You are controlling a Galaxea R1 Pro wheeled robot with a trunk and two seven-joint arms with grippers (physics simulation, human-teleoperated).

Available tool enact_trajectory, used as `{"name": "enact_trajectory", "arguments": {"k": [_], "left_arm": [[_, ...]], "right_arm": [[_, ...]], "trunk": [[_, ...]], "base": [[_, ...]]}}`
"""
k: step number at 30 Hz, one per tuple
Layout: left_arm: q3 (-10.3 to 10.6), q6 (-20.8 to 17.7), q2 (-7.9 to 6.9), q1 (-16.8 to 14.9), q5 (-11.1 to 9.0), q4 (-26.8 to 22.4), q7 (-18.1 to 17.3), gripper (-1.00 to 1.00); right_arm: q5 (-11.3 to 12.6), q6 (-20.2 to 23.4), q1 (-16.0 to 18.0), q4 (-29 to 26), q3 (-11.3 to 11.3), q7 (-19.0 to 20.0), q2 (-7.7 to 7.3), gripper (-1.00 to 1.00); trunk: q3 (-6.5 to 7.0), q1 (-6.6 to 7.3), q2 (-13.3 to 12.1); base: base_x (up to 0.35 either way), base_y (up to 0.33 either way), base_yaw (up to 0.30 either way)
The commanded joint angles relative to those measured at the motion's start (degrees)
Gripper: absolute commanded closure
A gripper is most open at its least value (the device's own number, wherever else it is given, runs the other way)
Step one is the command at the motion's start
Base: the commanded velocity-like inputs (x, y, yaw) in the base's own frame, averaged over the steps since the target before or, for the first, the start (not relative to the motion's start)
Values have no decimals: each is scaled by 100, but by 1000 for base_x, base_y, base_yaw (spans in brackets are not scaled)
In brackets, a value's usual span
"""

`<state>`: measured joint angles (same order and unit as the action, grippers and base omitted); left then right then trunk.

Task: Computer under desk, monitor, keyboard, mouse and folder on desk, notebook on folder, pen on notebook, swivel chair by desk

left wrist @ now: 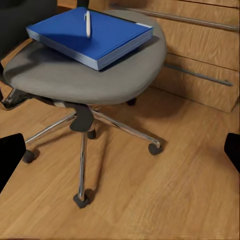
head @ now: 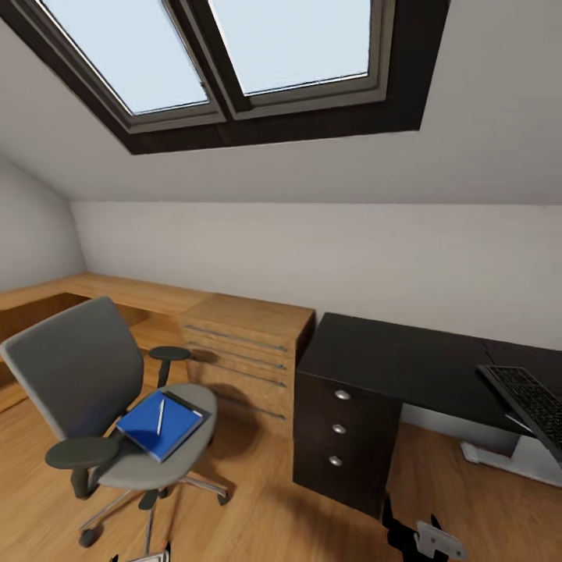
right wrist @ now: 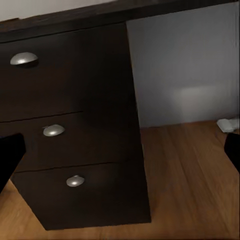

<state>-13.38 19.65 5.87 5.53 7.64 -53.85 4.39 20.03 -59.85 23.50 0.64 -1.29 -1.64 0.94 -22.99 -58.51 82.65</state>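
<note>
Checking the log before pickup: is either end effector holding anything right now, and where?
Nothing is held. Both end effectors are open and empty; the pen lies on the blue stack on the swivel chair.

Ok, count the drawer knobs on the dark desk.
3, stacked down the drawer front: top knob, middle knob, bottom knob. The desk runs out of frame, so others may be hidden.

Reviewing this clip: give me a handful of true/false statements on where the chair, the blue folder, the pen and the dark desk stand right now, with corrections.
1. The blue folder lies on the swivel chair seat. True.
2. The pen rests on top of the blue stack. True.
3. The dark desk has four drawer knobs. False: three knobs show, one per drawer.
4. The keyboard lies flat on the floor. False: it sits tilted at the desk's right end.
5. The chair is tucked under the dark desk. False: it stands apart, in front of the wooden drawer unit.
</note>
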Motion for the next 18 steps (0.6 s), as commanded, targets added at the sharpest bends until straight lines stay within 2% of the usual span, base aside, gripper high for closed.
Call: {"name": "enact_trajectory", "arguments": {"k": [1,6,12,14,17,18], "left_arm": [[-11,-57,32,59,63,-89,30,-100],[1,-316,120,209,78,-247,25,-100],[42,-444,156,268,101,104,31,-100],[47,-460,162,276,103,210,27,-100],[52,-462,171,285,105,323,22,-100],[51,-456,176,289,106,383,19,-100]], "right_arm": [[-17,-15,5,7,-12,-38,13,-100],[-17,-15,5,6,-5,-96,63,-100],[-33,-15,5,9,5,-112,79,-100],[-59,-15,5,11,9,-114,79,-100],[-165,-15,5,18,11,-116,72,-100],[-346,-15,5,27,8,-117,61,-100]], "trunk": [[17,23,-39],[124,132,-239],[253,264,-480],[260,264,-480],[271,264,-480],[274,264,-480]], "base": [[0,0,-278],[0,0,-278],[0,0,-278],[0,0,-278],[0,0,-278],[0,0,-278]]}}
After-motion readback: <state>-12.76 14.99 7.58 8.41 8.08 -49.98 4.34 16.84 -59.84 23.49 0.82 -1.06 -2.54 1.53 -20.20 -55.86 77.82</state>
